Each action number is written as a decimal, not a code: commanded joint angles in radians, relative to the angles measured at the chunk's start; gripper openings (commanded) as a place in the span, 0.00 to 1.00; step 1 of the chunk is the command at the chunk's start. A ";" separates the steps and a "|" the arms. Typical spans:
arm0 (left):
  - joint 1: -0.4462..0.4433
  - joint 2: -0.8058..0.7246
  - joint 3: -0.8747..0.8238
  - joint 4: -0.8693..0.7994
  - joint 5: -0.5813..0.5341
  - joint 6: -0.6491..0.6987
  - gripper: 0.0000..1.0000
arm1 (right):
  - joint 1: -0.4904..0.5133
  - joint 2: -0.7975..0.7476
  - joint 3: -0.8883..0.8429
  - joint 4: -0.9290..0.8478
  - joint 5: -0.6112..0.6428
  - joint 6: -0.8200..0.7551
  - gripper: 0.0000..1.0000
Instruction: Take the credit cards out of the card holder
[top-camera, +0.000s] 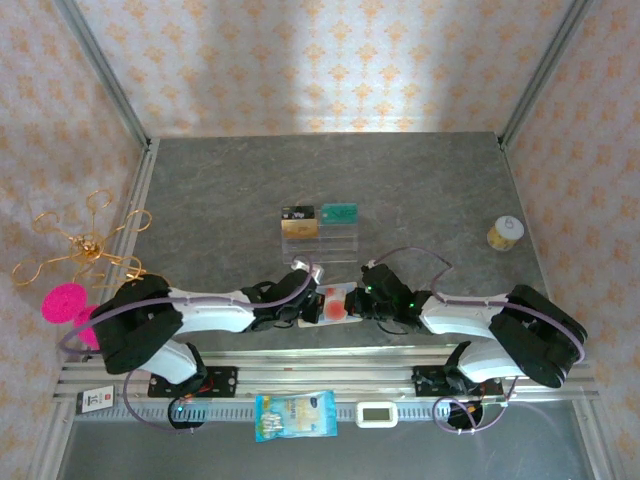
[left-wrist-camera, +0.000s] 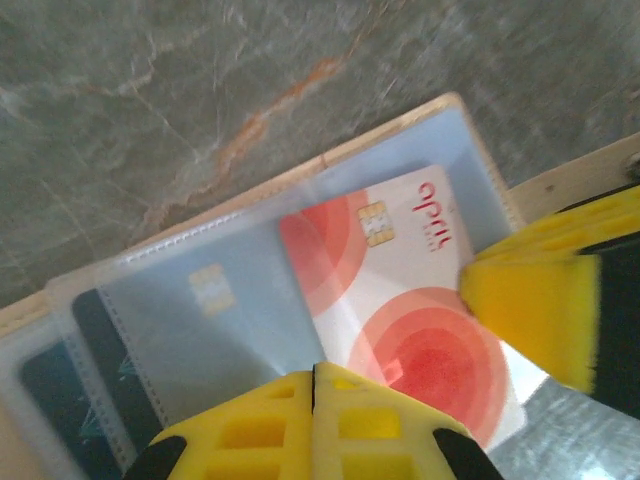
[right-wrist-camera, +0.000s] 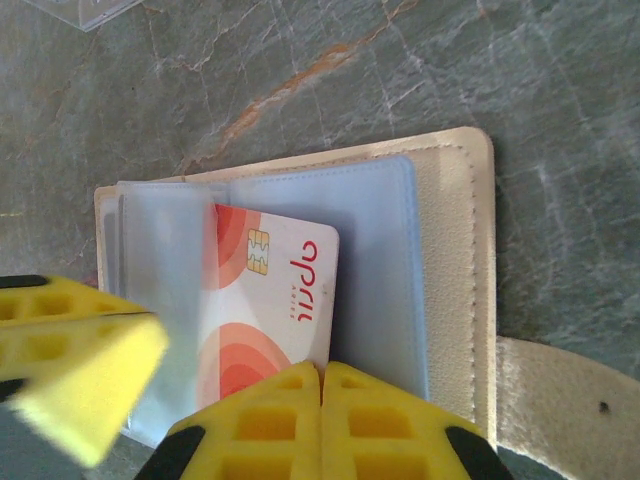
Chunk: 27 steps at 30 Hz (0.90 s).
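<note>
Plainly, the hazard seen from above is crowding: the left pincer (top-camera: 314, 306) and right pincer (top-camera: 358, 304) meet nose to nose over the card holder (top-camera: 338, 303), which lies open on the bench (top-camera: 420, 190) close to its near edge. A pull by either one could drag the whole holder along or bump the other arm. A clear rack (top-camera: 320, 238) with cards set on it stands well apart behind. From the left wrist, the left pincer's yellow pads are clenched together at the lower edge of a red-and-white card (left-wrist-camera: 400, 300), and I cannot tell whether card, sleeve or nothing sits between them. If both card and sleeve are caught, I judge the card will not come free. It shows a gold chip and red rings, and pokes partly out of a cloudy clear pocket (left-wrist-camera: 200, 300), with a dark card (left-wrist-camera: 55, 395) tucked in deeper beside it. From the right wrist, the right pincer's pads are pressed together at the card's near edge. A thin, slick card could slip from so slight a hold. The holder looks tan and stitched outside and pale blue inside, its snap tab (right-wrist-camera: 560, 400) lying flat on the bench.
</note>
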 joint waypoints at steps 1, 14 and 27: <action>-0.004 0.035 0.028 0.016 0.012 0.025 0.00 | 0.000 -0.003 -0.013 -0.005 0.012 -0.024 0.00; -0.012 -0.003 0.036 -0.001 0.030 0.023 0.00 | -0.001 0.000 -0.014 0.003 0.009 -0.024 0.00; -0.020 0.083 0.082 -0.053 0.026 0.056 0.00 | 0.000 0.000 -0.017 0.027 -0.009 -0.011 0.15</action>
